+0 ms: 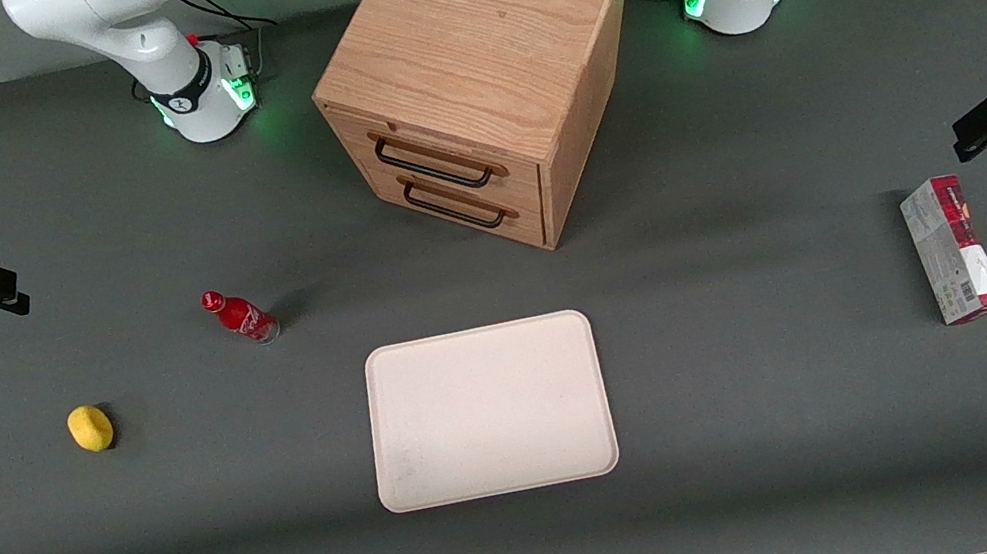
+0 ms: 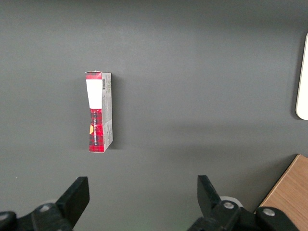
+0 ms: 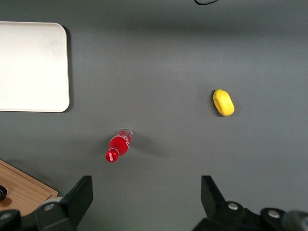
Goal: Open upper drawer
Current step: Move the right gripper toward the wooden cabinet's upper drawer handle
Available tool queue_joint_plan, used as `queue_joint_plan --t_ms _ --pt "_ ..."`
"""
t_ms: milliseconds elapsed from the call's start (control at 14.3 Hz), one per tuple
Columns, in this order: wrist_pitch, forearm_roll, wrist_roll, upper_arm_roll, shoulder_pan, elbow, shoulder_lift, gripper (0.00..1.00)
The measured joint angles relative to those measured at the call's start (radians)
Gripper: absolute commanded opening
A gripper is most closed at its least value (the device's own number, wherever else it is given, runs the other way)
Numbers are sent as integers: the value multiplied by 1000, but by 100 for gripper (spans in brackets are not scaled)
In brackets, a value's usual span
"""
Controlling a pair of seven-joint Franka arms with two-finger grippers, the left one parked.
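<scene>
The boxy oak cabinet (image 1: 473, 47) stands in the middle of the table, farther from the front camera than the tray. Its upper drawer (image 1: 414, 144) is shut flush, with a wide black wire handle (image 1: 433, 166). The matching lower drawer (image 1: 468, 220) is also shut. My right gripper (image 1: 15, 295) hovers above the table toward the working arm's end, well away from the cabinet. In the right wrist view the gripper (image 3: 147, 195) is open and empty, its fingers (image 3: 79, 195) spread wide over bare mat. A corner of the cabinet (image 3: 19, 192) shows there too.
A red bottle (image 1: 240, 317) stands on the mat between my gripper and the cabinet. A yellow lemon-like object (image 1: 91, 428) lies nearer the front camera. A white tray (image 1: 488, 410) sits in front of the cabinet. A carton (image 1: 953, 249) lies toward the parked arm's end.
</scene>
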Motion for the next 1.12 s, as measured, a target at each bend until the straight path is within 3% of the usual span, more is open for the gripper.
queue_joint_plan --t_ms 559,1118 --pt "0 4 -1 11 11 2 16 100" --pt "5 72 0 28 298 124 171 100"
